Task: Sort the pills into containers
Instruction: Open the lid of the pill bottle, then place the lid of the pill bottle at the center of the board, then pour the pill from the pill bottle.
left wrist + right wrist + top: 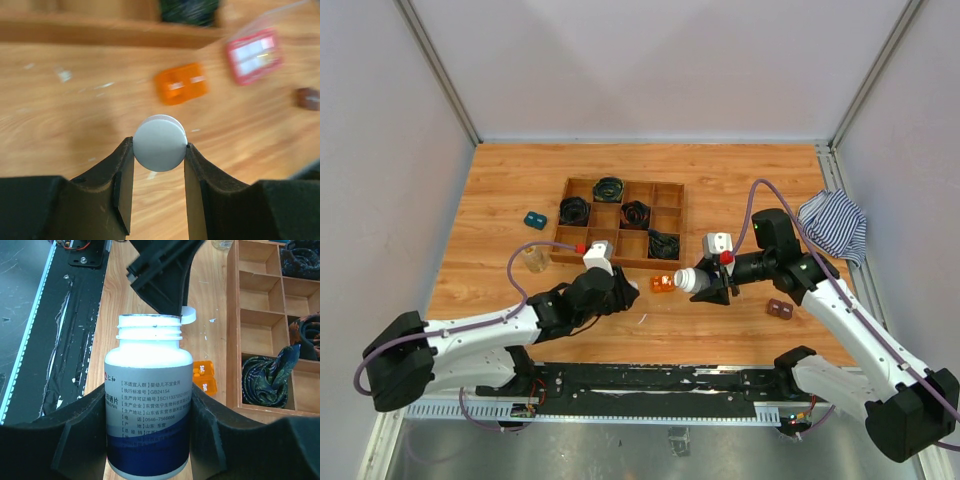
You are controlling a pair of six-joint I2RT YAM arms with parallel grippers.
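Note:
My right gripper (708,283) (148,402) is shut on an open white bottle (688,280) (148,390) with a grey-blue label, held on its side with the mouth toward the left arm. My left gripper (625,288) (159,150) is shut on the round white cap (160,142), held above the table just in front of the bottle's mouth; the cap also shows in the right wrist view (188,315). A small clear vial (535,260) stands left of the left gripper. A blurred pink rectangular box (252,55) lies beyond the cap.
An orange pill box (663,283) (181,83) (206,377) lies between the grippers. The wooden compartment tray (670,215) (233,340) with black coils is behind. A teal block (535,219), a brown block (780,309) and a striped cloth (835,225) lie around.

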